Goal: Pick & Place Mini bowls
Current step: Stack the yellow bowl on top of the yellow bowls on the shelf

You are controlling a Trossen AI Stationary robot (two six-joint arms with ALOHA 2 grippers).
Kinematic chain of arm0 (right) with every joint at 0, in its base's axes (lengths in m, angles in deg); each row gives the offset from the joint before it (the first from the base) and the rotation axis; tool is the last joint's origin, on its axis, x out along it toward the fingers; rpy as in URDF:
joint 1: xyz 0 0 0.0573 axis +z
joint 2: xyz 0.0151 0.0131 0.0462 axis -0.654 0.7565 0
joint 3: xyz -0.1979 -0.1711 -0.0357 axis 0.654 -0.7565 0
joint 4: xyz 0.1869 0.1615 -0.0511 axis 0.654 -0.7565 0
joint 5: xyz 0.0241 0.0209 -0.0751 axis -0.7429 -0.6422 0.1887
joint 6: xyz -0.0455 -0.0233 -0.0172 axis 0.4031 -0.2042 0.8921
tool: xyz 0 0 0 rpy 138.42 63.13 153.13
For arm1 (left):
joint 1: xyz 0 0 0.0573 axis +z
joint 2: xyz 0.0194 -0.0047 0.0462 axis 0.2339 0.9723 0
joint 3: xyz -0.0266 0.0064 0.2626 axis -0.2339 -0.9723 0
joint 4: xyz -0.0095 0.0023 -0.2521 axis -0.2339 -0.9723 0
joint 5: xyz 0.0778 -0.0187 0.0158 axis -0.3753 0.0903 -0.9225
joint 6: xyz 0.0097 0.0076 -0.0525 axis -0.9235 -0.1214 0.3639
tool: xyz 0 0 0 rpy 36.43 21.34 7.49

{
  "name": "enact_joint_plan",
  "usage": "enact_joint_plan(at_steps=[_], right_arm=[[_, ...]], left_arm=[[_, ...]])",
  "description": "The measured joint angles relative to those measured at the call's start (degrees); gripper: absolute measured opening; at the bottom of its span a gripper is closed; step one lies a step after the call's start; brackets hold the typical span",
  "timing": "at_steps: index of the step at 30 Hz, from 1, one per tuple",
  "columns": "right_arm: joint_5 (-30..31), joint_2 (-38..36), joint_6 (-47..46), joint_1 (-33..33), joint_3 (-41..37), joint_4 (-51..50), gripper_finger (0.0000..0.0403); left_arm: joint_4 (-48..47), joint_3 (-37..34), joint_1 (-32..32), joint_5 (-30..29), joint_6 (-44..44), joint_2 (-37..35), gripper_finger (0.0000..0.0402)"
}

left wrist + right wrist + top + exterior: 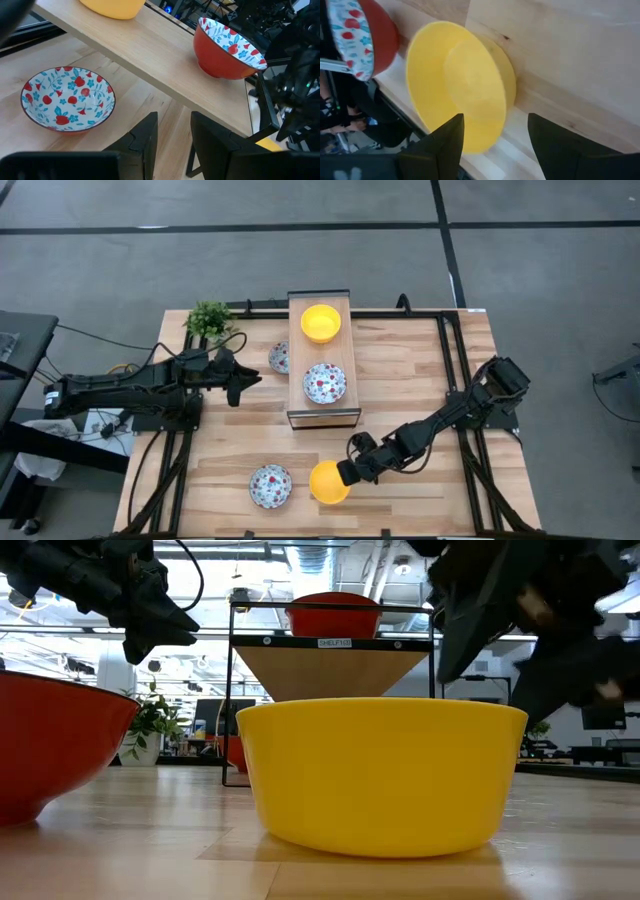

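We see the right gripper [347, 473] part open, fingers astride the yellow bowl [329, 482] beside the patterned bowl [271, 486].

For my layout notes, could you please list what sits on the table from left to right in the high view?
Potted plant → floral bowl near the front edge → wooden shelf → right hand.

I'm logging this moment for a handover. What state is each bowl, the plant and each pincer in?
Yellow bowl on shelf: upright, empty.
Floral bowl on shelf: upright, empty.
Floral bowl beside shelf: upright on table.
Front floral bowl: upright, free.
Front yellow bowl: upright on table, right pincer at its rim.
Plant: upright.
Left pincer: open, empty.
Right pincer: open, straddling front yellow bowl.
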Motion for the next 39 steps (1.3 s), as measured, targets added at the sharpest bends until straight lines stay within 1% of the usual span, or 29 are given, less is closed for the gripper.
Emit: enact_joint_plan(at_steps=[5, 8, 17, 20, 24, 34, 36, 39], right_arm=[[-2.7, 4.9, 0.5, -0.7, 0.0, 6.5, 0.0207], [-2.6, 6.2, 0.5, -0.7, 0.0, 9.2, 0.0207], [-2.6, 6.1, -1.0, -0.5, 0.0, 7.7, 0.0206], [-2.6, 6.1, -1.0, -0.5, 0.0, 7.7, 0.0196], [-2.7, 6.1, -2.0, -0.4, 0.0, 7.7, 0.016], [-4.9, 6.0, -1.9, 0.2, 1.1, 8.0, 0.0019], [-5.4, 6.0, -0.4, 0.2, 2.0, 7.6, 0.0006], [-6.3, 6.0, 0.7, 0.3, 3.8, 4.5, 0.0007]], left_arm=[[0.0, 0.0, 0.0, 0.0, 0.0, 0.0, 0.0115], [0.0, 0.0, 0.0, 0.2, 0.0, 0.0, 0.0115], [0.0, 0.0, 0.0, 1.0, -0.1, 0.0, 0.0115], [0.0, 0.0, 0.0, 1.0, -0.1, 0.0, 0.0115], [0.0, 0.0, 0.0, 1.0, -0.1, 0.0, 0.0115], [0.0, 0.0, 0.0, 1.0, -0.1, 0.0, 0.0115], [0.0, 0.0, 0.0, 1.0, -0.1, 0.0, 0.0115], [0.0, 0.0, 0.0, 1.0, -0.1, 0.0, 0.0115]])
